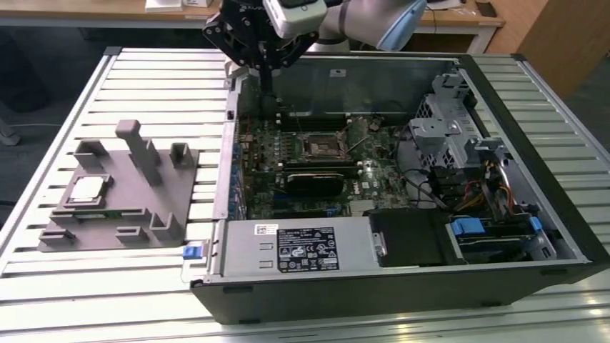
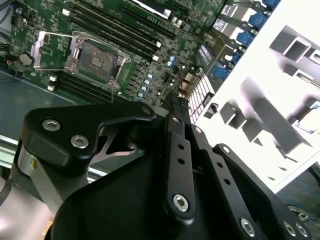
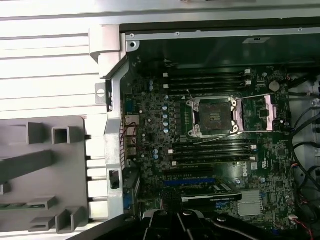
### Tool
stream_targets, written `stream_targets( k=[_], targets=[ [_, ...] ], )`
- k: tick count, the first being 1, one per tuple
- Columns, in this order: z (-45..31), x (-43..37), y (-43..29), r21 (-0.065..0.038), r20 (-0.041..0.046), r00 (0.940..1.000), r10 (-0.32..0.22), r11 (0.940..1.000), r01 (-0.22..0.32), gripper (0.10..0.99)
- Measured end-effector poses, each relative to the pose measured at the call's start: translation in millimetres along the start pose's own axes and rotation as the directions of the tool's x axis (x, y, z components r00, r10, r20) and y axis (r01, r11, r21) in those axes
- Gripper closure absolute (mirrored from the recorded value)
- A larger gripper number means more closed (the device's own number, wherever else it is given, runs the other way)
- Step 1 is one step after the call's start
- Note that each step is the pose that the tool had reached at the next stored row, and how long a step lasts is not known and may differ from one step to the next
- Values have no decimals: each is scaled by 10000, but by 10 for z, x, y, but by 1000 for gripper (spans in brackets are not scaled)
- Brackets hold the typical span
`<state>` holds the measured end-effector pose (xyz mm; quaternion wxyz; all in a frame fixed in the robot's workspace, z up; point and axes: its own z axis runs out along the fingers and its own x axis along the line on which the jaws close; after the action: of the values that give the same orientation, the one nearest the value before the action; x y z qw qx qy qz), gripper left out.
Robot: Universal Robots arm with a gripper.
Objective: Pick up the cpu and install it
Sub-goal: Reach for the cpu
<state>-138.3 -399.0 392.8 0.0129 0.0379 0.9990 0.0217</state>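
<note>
The cpu (image 1: 88, 189), a small square chip with a silvery top, lies flat in a recess of the grey fixture (image 1: 143, 221) on the exterior view's left, beside the computer case. My gripper (image 1: 266, 77) hangs above the case's far left corner, well away from the cpu. Its fingers (image 2: 176, 107) are shut together with nothing between them. The square socket (image 1: 319, 146) on the motherboard is empty, and in both wrist views the socket (image 3: 215, 116) (image 2: 95, 57) has its metal frame (image 3: 265, 111) swung open.
The open black case (image 1: 401, 286) holds drive cages and cables (image 1: 467, 164) on the exterior view's right and a power supply (image 1: 296, 246) in front. Memory slots (image 3: 210, 80) flank the socket. A green memory stick (image 1: 91, 213) lies on the fixture, which has upright posts (image 1: 143, 150).
</note>
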Motion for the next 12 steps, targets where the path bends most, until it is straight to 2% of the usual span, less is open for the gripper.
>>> stream_targets(
  k=[12],
  targets=[
    [4, 93, -7, 1, -13, 10000, 0, 10000, 0, 965]
  ],
)
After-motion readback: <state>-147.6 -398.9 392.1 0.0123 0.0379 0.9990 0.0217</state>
